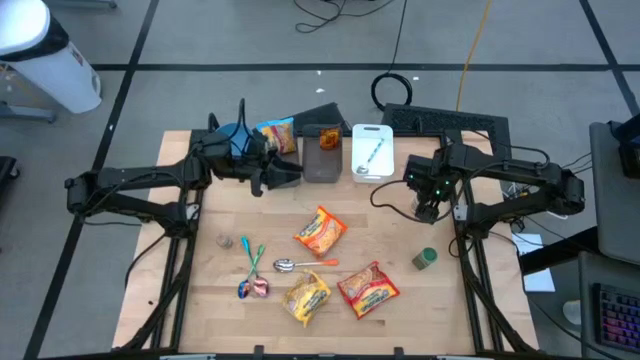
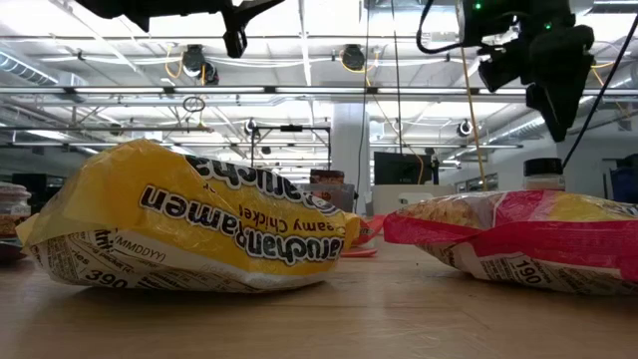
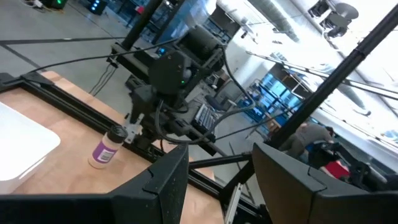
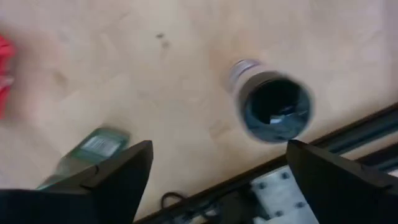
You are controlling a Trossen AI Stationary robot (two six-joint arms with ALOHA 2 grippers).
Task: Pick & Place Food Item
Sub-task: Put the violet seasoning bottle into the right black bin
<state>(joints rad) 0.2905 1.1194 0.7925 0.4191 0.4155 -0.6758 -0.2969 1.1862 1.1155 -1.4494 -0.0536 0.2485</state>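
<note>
Three ramen packs lie flat on the wooden table: an orange one (image 1: 320,232), a yellow one (image 1: 307,297) and a red one (image 1: 368,288). My right gripper (image 1: 428,208) points down over the table's right side, open wide and empty. In its wrist view a small upright bottle with a dark cap (image 4: 273,109) stands on the table below it. The same purple-labelled bottle (image 3: 107,149) shows in the left wrist view. A green-lidded jar (image 1: 425,259) lies on its side nearby. My left gripper (image 1: 290,172) is level at the far left, open and empty.
At the far edge stand a dark bin (image 1: 322,150), a white tray (image 1: 372,150), a blue bowl (image 1: 235,135) and a snack bag (image 1: 278,135). Three spoons lie near the front. The black frame rail (image 4: 348,134) runs close to the bottle.
</note>
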